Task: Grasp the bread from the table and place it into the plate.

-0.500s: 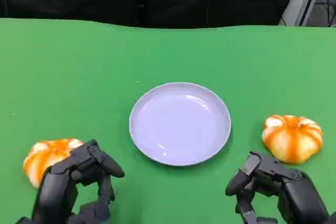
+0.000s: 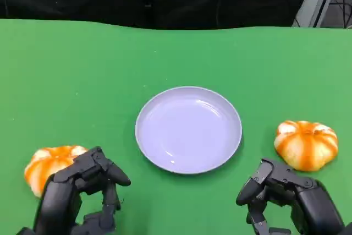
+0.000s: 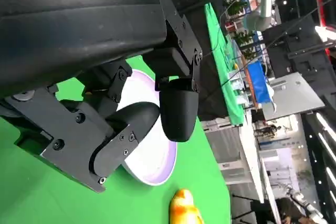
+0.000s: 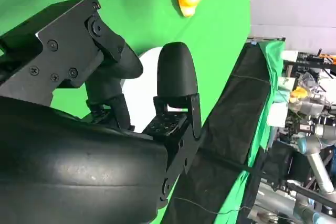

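Bread: 2 round orange-and-white buns, no clear long axis, domed side up. 1 bread (image 2: 48,166) lies at the table's (image 2: 82,70) near left, 1 bread (image 2: 306,143) at near right. Plate (image 2: 188,129): 1, lilac, centred between them. Left hand (image 2: 82,191) is held just beside the left bun, fingers curled, nothing gripped. Right hand (image 2: 283,196) likewise, near the right bun.

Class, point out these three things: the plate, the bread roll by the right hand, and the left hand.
plate (image 2: 188,160), head view, near rim.
right bread roll (image 2: 306,144), head view, middle of its top.
left hand (image 2: 82,185), head view, middle of the hand.
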{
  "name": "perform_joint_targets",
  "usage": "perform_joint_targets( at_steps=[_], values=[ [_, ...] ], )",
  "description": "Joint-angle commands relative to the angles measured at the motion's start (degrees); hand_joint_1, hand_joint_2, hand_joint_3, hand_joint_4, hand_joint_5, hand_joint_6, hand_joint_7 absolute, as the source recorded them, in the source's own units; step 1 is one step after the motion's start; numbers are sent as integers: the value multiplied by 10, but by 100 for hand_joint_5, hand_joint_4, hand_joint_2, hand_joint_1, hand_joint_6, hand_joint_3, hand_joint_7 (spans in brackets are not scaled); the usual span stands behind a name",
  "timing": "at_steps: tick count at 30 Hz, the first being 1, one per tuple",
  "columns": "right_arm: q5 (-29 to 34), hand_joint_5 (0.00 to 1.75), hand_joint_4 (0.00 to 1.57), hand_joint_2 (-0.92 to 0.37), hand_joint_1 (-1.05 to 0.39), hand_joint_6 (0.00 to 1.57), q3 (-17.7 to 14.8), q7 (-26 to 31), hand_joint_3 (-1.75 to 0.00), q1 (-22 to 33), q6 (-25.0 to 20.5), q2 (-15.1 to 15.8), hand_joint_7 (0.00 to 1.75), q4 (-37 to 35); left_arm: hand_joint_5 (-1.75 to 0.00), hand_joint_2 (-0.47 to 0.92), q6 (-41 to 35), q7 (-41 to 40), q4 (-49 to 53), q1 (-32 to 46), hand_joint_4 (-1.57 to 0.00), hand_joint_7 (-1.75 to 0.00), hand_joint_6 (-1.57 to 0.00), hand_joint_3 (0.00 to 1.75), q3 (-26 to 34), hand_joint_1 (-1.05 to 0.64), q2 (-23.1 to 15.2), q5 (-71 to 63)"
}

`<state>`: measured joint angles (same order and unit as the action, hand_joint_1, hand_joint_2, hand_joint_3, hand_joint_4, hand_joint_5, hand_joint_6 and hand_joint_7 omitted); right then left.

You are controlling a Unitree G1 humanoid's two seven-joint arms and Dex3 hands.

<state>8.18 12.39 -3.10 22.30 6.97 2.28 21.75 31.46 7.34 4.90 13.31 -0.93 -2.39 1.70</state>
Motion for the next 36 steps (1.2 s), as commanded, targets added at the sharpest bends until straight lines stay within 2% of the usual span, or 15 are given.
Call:
perform_joint_targets(
  at_steps=[1, 9, 12, 16, 17, 20, 22, 23, 25, 26, 33, 34, 35, 36],
  values=[
    [-8, 165, 73, -43, 4, 75, -2, 0, -127, -1, -2, 0, 136, 3, -175, 39, 1, 0, 1, -1, -83, -150, -81, 139, 5, -20, -7, -1],
    [-7, 165, 72, -43, 4, 74, 0, 1, -127, -1, 0, -1, 136, 2, -173, 39, 0, 4, 4, -4, -82, -147, -80, 140, 9, -18, -8, 9],
    [-8, 165, 72, -43, 4, 73, 2, 2, -127, -1, -1, -3, 136, 1, -157, 42, -8, 14, 4, -6, -83, -127, -81, 133, 13, -16, -9, 31],
    [-4, 165, 71, -44, 4, 73, 3, 2, -127, -1, 1, -3, 136, 1, -154, 44, -6, 0, 2, -7, -83, -122, -82, 130, 20, -15, -7, 16],
    [-1, 165, 71, -44, 5, 73, 4, 3, -127, -1, 2, -2, 136, 1, -128, 54, 0, -16, 3, -8, -74, -91, -76, 102, 26, -14, -8, -7],
    [0, 166, 71, -43, 5, 73, 5, 4, -128, 0, 4, -1, 137, 1, -90, 74, -31, -56, -22, -4, -58, -37, -73, 51, 35, -21, -18, -84],
    [-1, 166, 71, -43, 5, 73, 4, 4, -128, 0, 3, -1, 137, 1, -80, 79, -45, -67, -32, -1, -56, -26, -72, 39, 36, -24, -18, -103],
    [-3, 166, 71, -43, 4, 73, 4, 3, -128, 0, 2, -2, 137, 1, -71, 83, -51, -78, -35, -3, -46, -16, -65, 31, 37, -24, -26, -131],
    [-5, 166, 71, -43, 4, 73, 4, 3, -128, 1, 1, -3, 137, 2, -64, 89, -60, -93, -39, -5, -41, -8, -62, 15, 38, -30, -35, -167],
    [-6, 166, 71, -43, 4, 73, 4, 3, -128, 1, 0, -3, 137, 2, -63, 91, -63, -97, -41, -5, -40, -6, -61, 13, 38, -31, -37, -175],
    [-6, 166, 71, -43, 4, 73, 4, 3, -128, 1, 0, -3, 137, 2, -62, 92, -68, -104, -44, -4, -40, -4, -61, 9, 35, -32, -38, -180],
    [-5, 166, 71, -43, 4, 73, 6, 4, -128, 3, -2, -5, 137, 4, -62, 92, -100, -131, -52, -6, -40, -4, -61, 9, 32, -32, -64, -268],
    [-5, 166, 71, -44, 5, 73, 8, 5, -128, 4, -3, -6, 137, 6, -50, 92, -129, -153, -58, -9, -19, -2, -43, 7, 28, -47, -87, -344],
    [-5, 166, 71, -44, 4, 72, 9, 5, -127, 5, -3, -7, 137, 7, -46, 92, -150, -169, -63, -11, -11, -1, -37, 6, 25, -52, -101, -398]
  ],
)
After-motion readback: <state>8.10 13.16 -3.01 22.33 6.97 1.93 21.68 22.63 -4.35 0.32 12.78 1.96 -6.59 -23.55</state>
